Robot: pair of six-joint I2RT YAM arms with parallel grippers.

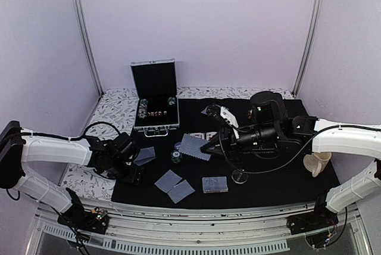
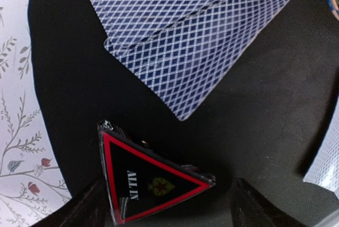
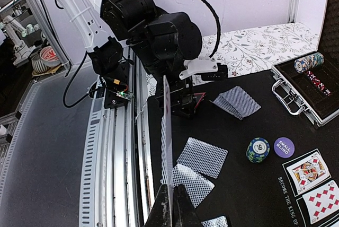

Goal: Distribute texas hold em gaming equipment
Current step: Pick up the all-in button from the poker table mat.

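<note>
My left gripper (image 1: pixel 130 170) is open at the mat's left edge. In the left wrist view it (image 2: pixel 168 187) straddles the red triangle marker (image 2: pixel 151 182) printed "ALL IN", which lies on the mat. Two overlapped grey-blue cards (image 2: pixel 196 31) lie just beyond it. My right gripper (image 3: pixel 170 198) is shut on one card (image 3: pixel 166 137), seen edge-on and held above the mat (image 1: pixel 196 146). Two dealt cards (image 3: pixel 201 155) lie below it. A blue-green chip stack (image 3: pixel 258 149), a purple "small blind" disc (image 3: pixel 284 147) and a card deck (image 1: pixel 215 184) sit on the mat.
An open aluminium case (image 1: pixel 156 97) with chips and dice stands at the back left. Face-up cards (image 3: pixel 307 171) lie in the mat's printed rectangles. A clear disc (image 1: pixel 240 176) sits right of the deck. A cream cup (image 1: pixel 315 162) stands at the right. The table's rail (image 1: pixel 196 222) runs along the front.
</note>
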